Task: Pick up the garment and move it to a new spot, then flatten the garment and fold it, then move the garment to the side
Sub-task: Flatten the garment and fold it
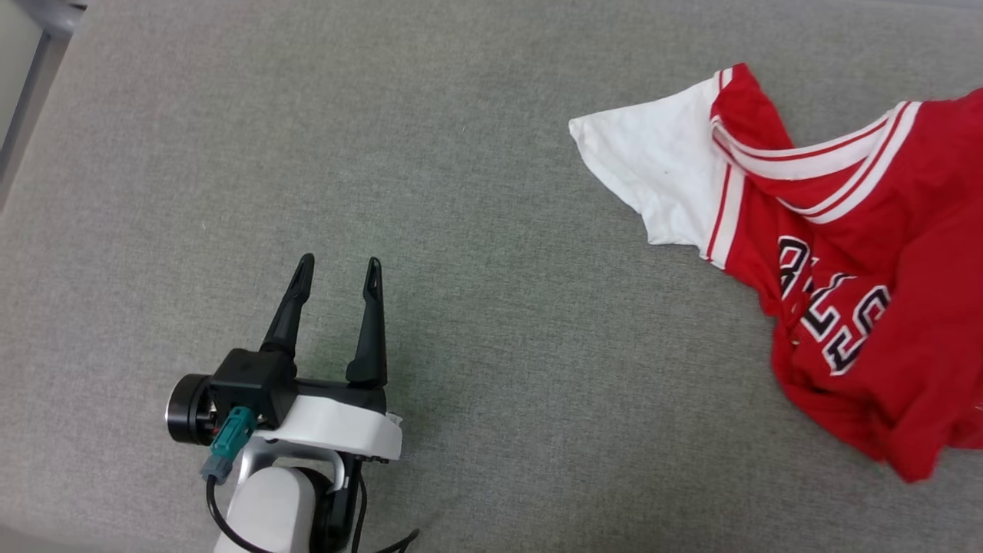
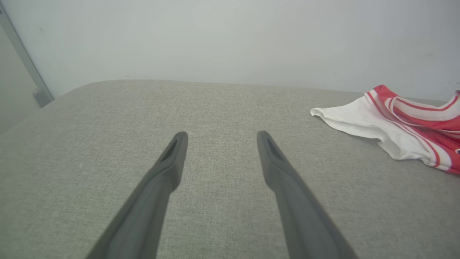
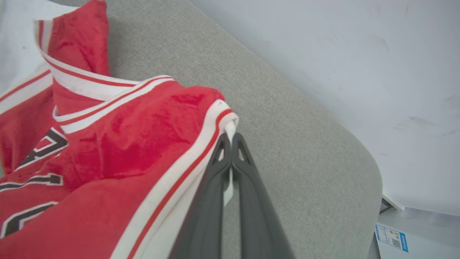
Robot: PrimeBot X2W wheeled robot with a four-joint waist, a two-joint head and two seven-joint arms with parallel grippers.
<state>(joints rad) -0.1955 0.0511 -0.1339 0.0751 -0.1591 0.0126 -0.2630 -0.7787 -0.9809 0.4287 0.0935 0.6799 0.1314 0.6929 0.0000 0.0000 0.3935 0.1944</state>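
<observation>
Head view: the garment (image 1: 845, 253) lies crumpled at the right side of the grey bench (image 1: 491, 115). One white sleeve (image 1: 653, 177) is spread toward 10 o'clock. The red body is bunched toward 4 o'clock and runs off the frame edge. Its long axis, as it lies, goes roughly 10 to 4.

Left end effector (image 1: 340, 261): fingers apart, holding nothing, low over bare fabric at lower left. From it the garment sits at about 2 o'clock, well apart. The sleeve tip is the nearest part.

Right end effector (image 3: 231, 138): fingers together, clamped on the striped trim (image 3: 215, 126) at an edge of the garment, with a sliver of white cloth showing between them. In the right wrist view the rest of the shirt trails to 9 o'clock.

Judgement: the right arm is the near one and has the hold. The carry turns on pulling away from the bunched body so the cloth trails, not piles. Open bench lies toward 9 o'clock in the head view.
</observation>
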